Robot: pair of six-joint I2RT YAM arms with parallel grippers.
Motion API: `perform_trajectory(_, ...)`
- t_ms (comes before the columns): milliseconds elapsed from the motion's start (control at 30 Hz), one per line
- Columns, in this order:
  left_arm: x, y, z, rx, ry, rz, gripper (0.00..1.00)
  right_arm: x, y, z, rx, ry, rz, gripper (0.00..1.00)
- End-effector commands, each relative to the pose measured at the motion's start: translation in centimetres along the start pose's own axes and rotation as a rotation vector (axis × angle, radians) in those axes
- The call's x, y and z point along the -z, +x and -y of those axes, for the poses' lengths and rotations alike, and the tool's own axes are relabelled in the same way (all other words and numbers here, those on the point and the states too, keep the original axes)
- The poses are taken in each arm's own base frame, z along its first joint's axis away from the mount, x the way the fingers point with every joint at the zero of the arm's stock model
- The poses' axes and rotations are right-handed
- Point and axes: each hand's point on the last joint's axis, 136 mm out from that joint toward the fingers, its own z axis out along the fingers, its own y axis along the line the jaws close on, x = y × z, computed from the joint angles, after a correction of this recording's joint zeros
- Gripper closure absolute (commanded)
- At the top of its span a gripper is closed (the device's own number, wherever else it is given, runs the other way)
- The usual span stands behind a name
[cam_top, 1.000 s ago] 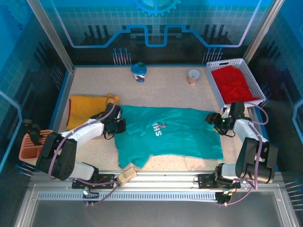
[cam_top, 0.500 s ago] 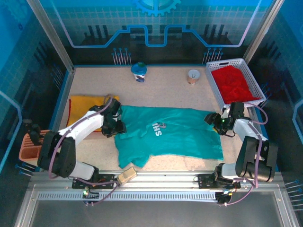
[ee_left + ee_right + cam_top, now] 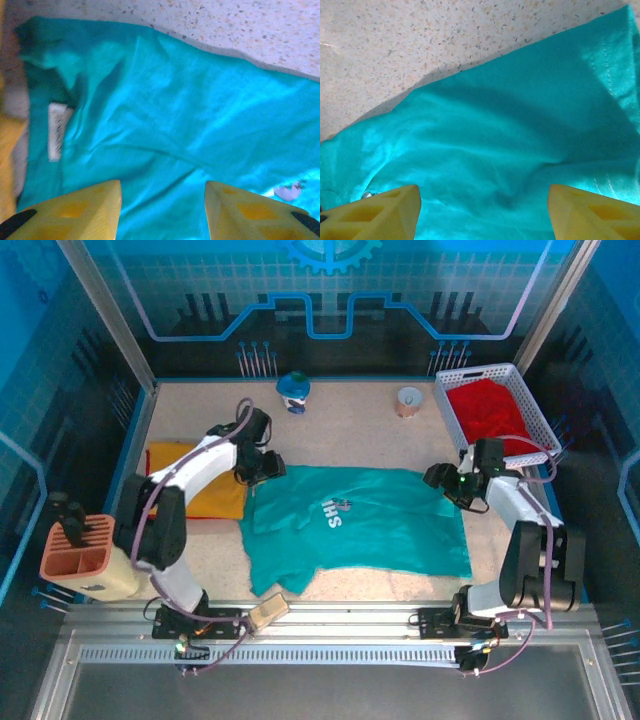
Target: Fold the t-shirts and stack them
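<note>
Top external view. INSPECTOR: Where do the t-shirts lie?

ME: The teal-green t-shirt [image 3: 355,525] is spread flat in the middle of the table [image 3: 350,425]. The yellow t-shirt [image 3: 190,485] lies beside its left edge, touching it. The red t-shirt [image 3: 495,420] sits in the white basket [image 3: 445,415] at the far right corner.

INSPECTOR: Any writing?

ME: There is white lettering [image 3: 333,512] on the teal chest. It is turned away from the camera, and I cannot read it with certainty. In the left wrist view a white tag [image 3: 56,131] shows at the collar, too blurred to read.

INSPECTOR: State of your pincers?

ME: My left pincer [image 3: 272,468] hangs over the teal shirt's far left corner. Its yellow fingers [image 3: 75,210] stand moderately apart with nothing between them. My right pincer [image 3: 432,478] is at the far right corner. In the right wrist view its fingers [image 3: 380,212] are spread wide above the cloth and grip nothing.

INSPECTOR: Edges and working room?

ME: The far edge runs straight between the two pincers. The near edge is uneven, with a flap hanging lower at the near left. Beyond the far edge is bare speckled table, up to a small blue object [image 3: 293,392] and a cup [image 3: 408,401] near the back wall. The right pincer sits near the basket's near corner.
</note>
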Motion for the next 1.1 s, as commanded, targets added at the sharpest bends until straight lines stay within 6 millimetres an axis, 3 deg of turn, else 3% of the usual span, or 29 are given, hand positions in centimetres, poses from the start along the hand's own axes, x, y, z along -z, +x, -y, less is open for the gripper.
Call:
perform_trajectory(0,-2.8,-0.4,-0.1,-0.012,-0.009,-0.063,0.53,-1.4,-0.7,0.2,-0.004,0.03,-0.021,0.32)
perform_trajectory(200,-5.8,-0.5,-2.4,-0.015,-0.121,-0.135,0.54,-3.1,-1.7,1.8,-0.002,0.13,-0.087,0.32)
perform_trajectory(400,-6.8,-1.7,-5.0,0.009,-0.176,-0.168,0.54,-3.0,-2.5,4.9,-0.062,0.219,-0.08,0.33)
perform_trajectory(467,-6.9,-2.1,-5.1,0.011,-0.165,-0.171,0.56,-2.9,-2.6,5.0,-0.075,0.208,-0.073,0.33)
perform_trajectory(633,-5.4,-3.1,-3.3,0.005,-0.091,-0.136,0.57,-1.8,-2.8,2.9,-0.026,0.159,-0.047,0.34)
perform_trajectory(867,-1.0,-2.8,-0.4,-0.003,0.018,-0.073,0.53,0.7,-2.7,-1.8,0.163,0.151,0.034,0.3)
perform_trajectory(967,-0.8,-1.7,0.0,0.003,0.036,-0.084,0.52,0.4,-2.3,-3.3,0.242,0.155,0.044,0.3)
perform_trajectory(1067,-1.9,-0.3,0.0,0.003,0.028,-0.109,0.53,-1.2,-1.3,-4.2,0.273,0.145,0.003,0.3)
